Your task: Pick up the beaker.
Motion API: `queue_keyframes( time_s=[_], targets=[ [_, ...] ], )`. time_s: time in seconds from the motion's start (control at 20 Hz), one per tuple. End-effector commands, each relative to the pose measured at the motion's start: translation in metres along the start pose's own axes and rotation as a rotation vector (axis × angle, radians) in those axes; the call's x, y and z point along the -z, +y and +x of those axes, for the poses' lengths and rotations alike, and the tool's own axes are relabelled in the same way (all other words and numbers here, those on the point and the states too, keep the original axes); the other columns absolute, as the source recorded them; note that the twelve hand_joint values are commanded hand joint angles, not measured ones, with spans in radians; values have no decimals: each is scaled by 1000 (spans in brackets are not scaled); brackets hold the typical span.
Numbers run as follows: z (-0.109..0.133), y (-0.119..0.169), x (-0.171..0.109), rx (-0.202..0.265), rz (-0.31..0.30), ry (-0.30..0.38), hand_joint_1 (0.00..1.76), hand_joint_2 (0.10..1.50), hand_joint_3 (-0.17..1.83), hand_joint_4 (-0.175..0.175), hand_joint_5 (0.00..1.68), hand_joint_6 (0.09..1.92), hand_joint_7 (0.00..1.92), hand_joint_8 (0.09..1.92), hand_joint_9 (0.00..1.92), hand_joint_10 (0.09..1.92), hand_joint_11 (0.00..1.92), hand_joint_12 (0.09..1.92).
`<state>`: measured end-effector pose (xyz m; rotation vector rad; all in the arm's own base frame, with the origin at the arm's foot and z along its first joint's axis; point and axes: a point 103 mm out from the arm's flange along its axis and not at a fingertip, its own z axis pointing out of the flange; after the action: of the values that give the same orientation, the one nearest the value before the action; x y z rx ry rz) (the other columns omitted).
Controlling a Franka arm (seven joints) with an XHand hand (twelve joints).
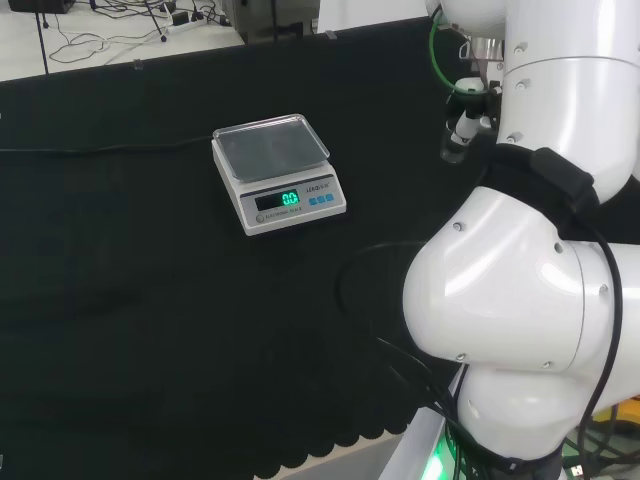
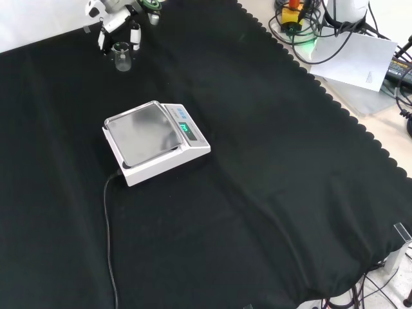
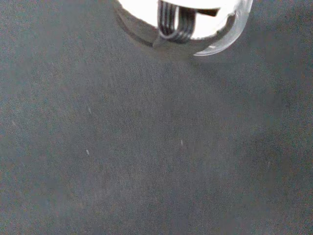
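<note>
Since the hand point(image 2: 118, 26) is at the beaker point(image 2: 122, 56) at the counter's point(image 2: 270, 167) far edge in the front view, fingers down either side but contact unclear, make sure of an even hold round the glass, clear of the scale point(image 2: 151, 138).

glossy white arm point(image 1: 500, 290) w/ blk cables

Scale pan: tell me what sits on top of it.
Nothing: the scale pan is bare in the front and head views. The beaker is apart from it, by the black cloth, between the hand's fingers.
</note>
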<state>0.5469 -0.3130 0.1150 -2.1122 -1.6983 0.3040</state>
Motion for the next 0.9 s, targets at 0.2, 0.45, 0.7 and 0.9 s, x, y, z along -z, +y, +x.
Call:
queue_keyframes(
  time_s=[0.2, 0.45, 0.7, 0.9],
  targets=[
    [29, -36, 119, 79, -135, -126, 1496, 1130, -1, -175, 823, 1220, 717, 1168, 1112, 1035, 753, 1411],
    [36, -60, 139, 184, -3, -104, 1496, 1128, -1, -175, 828, 1214, 724, 1158, 1115, 1037, 757, 1399],
    [48, -76, 157, 217, 53, -128, 1497, 1125, -1, -175, 832, 1208, 726, 1156, 1113, 1049, 767, 1371],
    [62, -85, 162, 241, 37, -147, 1497, 1124, -1, -175, 834, 1206, 726, 1159, 1114, 1049, 773, 1361]
  ],
)
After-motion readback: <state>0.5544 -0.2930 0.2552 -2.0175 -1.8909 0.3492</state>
